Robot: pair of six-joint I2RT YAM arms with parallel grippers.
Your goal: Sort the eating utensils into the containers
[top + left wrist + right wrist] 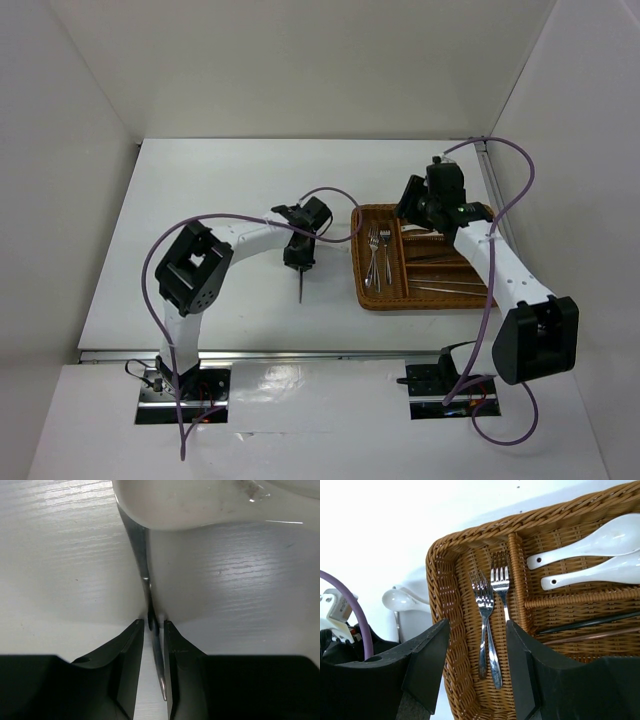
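Observation:
My left gripper [299,262] [152,625] is closing on a thin dark utensil, just left of the tray. The utensil shows as a slim dark line in the top view [301,288]. A white spoon's bowl [400,600] shows beside the tray in the right wrist view. The brown wicker tray [358,270] [440,595] holds three silver forks [378,255] [486,615] in its long section. Two white ceramic soup spoons [592,542] and dark slim sticks [590,622] lie in the shorter sections. My right gripper [412,200] [477,625] is open and empty above the forks.
White walls enclose the table on three sides. My right arm [500,265] reaches over the right part of the tray. Purple cables [330,192] loop above both arms. The metal base rail [300,355] runs along the near edge.

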